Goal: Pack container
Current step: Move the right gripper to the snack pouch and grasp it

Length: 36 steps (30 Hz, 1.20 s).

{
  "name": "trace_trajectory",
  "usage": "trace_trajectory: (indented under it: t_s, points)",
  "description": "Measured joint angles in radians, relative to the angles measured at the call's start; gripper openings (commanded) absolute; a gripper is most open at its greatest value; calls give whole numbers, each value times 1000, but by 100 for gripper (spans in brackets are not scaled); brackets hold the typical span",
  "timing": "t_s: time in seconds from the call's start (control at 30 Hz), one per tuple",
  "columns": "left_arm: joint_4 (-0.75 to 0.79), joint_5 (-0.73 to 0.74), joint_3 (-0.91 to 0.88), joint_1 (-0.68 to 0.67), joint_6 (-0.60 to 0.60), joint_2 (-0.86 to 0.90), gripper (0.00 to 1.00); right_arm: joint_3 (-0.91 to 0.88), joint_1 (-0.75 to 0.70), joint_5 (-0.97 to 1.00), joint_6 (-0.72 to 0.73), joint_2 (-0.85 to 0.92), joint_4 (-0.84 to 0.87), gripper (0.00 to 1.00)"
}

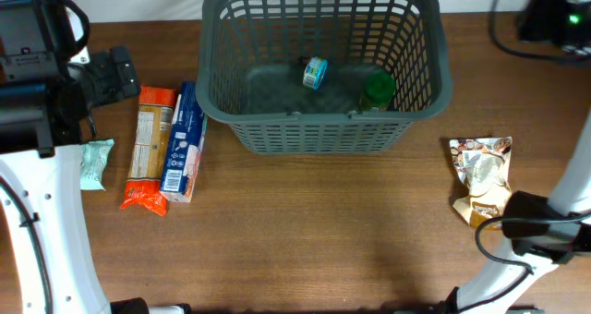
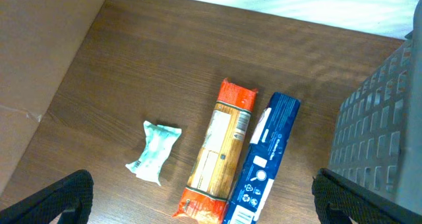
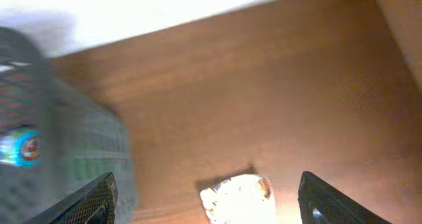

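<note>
The dark grey slotted basket [image 1: 323, 120] stands at the back centre of the table; its wall shows in the left wrist view [image 2: 382, 132] and the right wrist view [image 3: 86, 151]. Inside lie a small blue can [image 1: 315, 72] and a green item [image 1: 376, 90]. Left of it lie an orange pasta packet [image 1: 148, 148], a blue box [image 1: 184, 143] and a pale green packet [image 1: 96, 162]. My left gripper [image 2: 201, 201] is open above the orange packet [image 2: 221, 151] and the blue box [image 2: 264, 161]. My right gripper [image 3: 208, 197] is open above a shiny gold snack bag [image 1: 481, 175].
My black right gripper with a green light [image 1: 554, 18] and cables shows at the back right corner. The table's left edge shows in the left wrist view [image 2: 72, 59]. The pale green packet [image 2: 155, 151] lies left of the orange packet.
</note>
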Motion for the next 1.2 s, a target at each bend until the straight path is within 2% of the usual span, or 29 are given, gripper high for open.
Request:
trace_trajectory:
  t_s: [0.47, 1.2]
  points:
    - [0, 0, 0, 0, 0, 0, 100, -674, -16, 38, 47, 12, 72, 79]
    - [0, 0, 0, 0, 0, 0, 99, -995, -9, 53, 38, 12, 58, 80]
